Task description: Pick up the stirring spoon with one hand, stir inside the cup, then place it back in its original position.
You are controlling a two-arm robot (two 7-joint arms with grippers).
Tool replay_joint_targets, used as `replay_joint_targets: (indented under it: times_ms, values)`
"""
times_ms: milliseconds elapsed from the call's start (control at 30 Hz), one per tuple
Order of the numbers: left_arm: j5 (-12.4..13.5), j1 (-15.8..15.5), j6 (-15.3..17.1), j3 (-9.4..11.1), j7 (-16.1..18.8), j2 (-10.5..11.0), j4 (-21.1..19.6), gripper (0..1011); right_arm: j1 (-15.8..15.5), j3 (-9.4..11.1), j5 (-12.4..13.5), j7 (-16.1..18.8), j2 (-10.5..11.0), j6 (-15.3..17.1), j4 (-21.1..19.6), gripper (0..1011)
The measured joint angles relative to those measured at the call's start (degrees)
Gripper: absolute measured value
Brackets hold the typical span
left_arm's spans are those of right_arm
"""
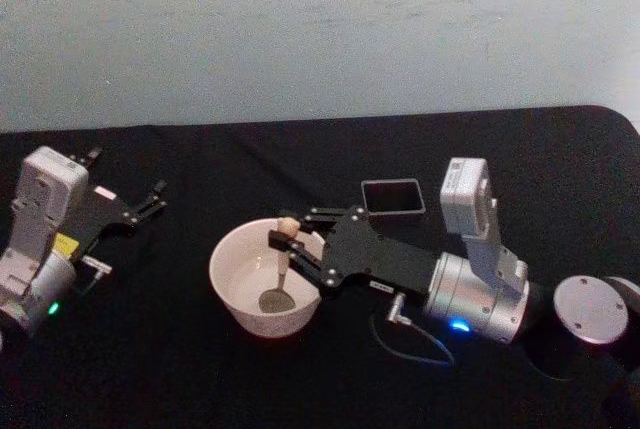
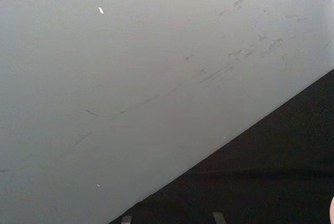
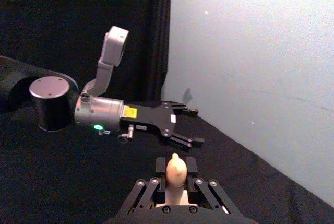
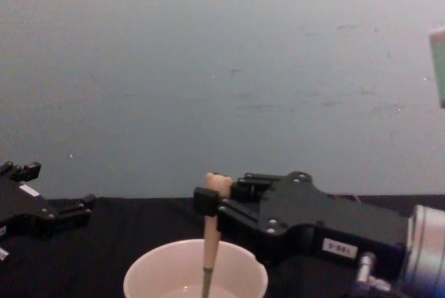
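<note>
black linkage right gripper (image 1: 288, 236), silver cylindrical wrist (image 1: 478, 297), blue light (image 1: 458, 326), looping blue cable (image 1: 410, 352), left gripper (image 1: 125, 176), yellow label (image 1: 66, 245), green light (image 1: 52, 307)

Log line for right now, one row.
right gripper: shut on stirring spoon handle | spoon bowl: inside cup | holder: behind right gripper | left gripper: open, parked left

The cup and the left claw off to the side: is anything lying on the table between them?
Nothing. In the head view the black table between the cup and the open left gripper is bare.
</note>
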Motion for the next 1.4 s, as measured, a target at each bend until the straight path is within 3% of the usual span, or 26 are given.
replay_joint_targets:
  times_ms: [367,767,1000,1400]
  values:
    - [0.0,0.0,0.0,0.0,0.0,0.0,0.0,1001,3.4,-1.8,-1.5,-0.5,-3.1,-0.6,4.4,213]
    - [0.0,0.0,0.0,0.0,0.0,0.0,0.0,1001,6.6,-1.3,-3.1,-2.4,-5.8,-1.5,9.1,213]
    - [0.0,0.0,0.0,0.0,0.0,0.0,0.0,1001,6.8,-0.6,-3.4,-2.9,-5.9,-1.6,9.5,213]
    - [0.0,0.0,0.0,0.0,0.0,0.0,0.0,1001,4.6,1.4,-2.9,-3.5,-3.7,-1.1,7.0,213]
